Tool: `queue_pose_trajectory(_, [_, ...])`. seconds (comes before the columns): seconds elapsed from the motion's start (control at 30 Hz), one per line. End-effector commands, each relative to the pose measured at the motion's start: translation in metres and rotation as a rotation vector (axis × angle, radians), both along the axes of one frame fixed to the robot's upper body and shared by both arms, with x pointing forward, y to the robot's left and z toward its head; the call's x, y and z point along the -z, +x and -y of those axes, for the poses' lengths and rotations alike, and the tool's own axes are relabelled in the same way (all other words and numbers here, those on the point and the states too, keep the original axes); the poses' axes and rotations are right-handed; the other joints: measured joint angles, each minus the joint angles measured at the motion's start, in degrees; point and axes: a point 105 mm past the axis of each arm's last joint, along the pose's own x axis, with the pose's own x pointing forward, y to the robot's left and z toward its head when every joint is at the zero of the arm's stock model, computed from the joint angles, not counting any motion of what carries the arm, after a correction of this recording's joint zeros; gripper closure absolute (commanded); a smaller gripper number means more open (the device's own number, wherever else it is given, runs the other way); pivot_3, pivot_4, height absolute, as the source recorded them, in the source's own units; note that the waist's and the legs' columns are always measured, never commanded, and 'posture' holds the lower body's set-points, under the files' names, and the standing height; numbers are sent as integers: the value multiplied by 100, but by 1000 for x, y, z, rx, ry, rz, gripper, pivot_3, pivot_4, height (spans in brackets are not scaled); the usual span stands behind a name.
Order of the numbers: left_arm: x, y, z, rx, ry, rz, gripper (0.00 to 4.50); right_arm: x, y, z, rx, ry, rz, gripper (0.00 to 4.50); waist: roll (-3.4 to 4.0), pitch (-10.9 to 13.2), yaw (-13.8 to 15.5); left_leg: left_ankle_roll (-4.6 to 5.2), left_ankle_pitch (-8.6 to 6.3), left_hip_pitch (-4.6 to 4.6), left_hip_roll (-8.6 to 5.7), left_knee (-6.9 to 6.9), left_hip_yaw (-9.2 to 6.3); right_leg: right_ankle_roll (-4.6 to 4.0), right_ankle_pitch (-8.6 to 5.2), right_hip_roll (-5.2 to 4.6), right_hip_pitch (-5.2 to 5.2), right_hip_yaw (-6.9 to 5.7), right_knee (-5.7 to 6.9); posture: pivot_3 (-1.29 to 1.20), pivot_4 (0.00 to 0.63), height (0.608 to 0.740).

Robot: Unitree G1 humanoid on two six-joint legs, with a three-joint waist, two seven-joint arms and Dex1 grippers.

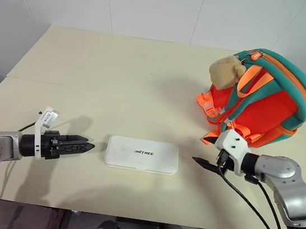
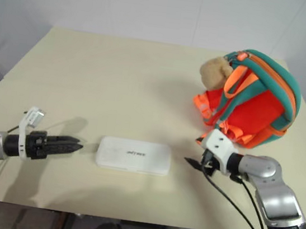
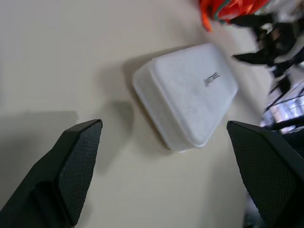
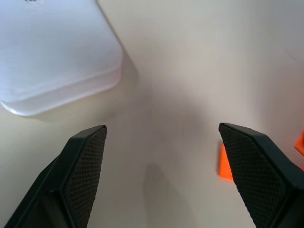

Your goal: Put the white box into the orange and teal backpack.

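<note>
While both pincers, left (image 1: 84, 146) and right (image 1: 198, 162), stand spread and empty either side of it, the white box (image 1: 142, 155) lies flat on the beige counter (image 1: 118, 76); the backpack (image 1: 262, 98) sits at its far right, white walls behind.

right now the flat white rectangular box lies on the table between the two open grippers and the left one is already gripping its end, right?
Not quite. The flat white rectangular box does lie on the beige table between the two open grippers, but the left gripper stops short of it, touching nothing. The left eye view shows bare table between them.
</note>
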Motion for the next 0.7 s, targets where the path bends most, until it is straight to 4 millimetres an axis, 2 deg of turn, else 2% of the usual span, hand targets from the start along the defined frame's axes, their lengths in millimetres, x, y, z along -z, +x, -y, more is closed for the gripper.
queue_pose_trajectory(0.03, [-3, -1, 8, 14, -63, -12, 20, -8, 1, -13, -40, 10, 48, 0, 0, 0, -4, -2, 1, 0, 0, 0, 0, -1, 1, 0, 0, 0, 0, 0, 150, 740])
queue_pose_trajectory(0.17, [4, 2, 16, 4, -117, -90, 20, -4, 1, -20, -58, 4, 39, 0, 0, 0, 2, -3, 2, 2, 0, 1, -1, -3, 2, 0, -1, 1, 0, 0, 150, 740])
queue_pose_trajectory(0.3, [17, 4, 16, -21, -98, -149, 20, -1, -1, -24, -70, -2, 36, 0, 0, 0, 3, -9, 5, 1, 0, 0, -1, -3, 2, 0, -1, 1, 1, 0, 150, 740])
queue_pose_trajectory(0.47, [21, 9, 22, -12, -125, -162, 20, -3, -3, -36, -98, 14, 41, 0, 0, 0, 6, -9, 5, 3, -1, 1, 0, -3, 2, 0, 0, 2, -2, 0, 150, 740])
queue_pose_trajectory(0.7, [29, 17, 35, 25, -141, -199, 20, -6, -2, -39, -102, 20, 46, 0, 0, 0, 52, -11, 6, 5, -2, 9, -1, -6, 7, 0, 4, 1, -1, 0, 150, 740])
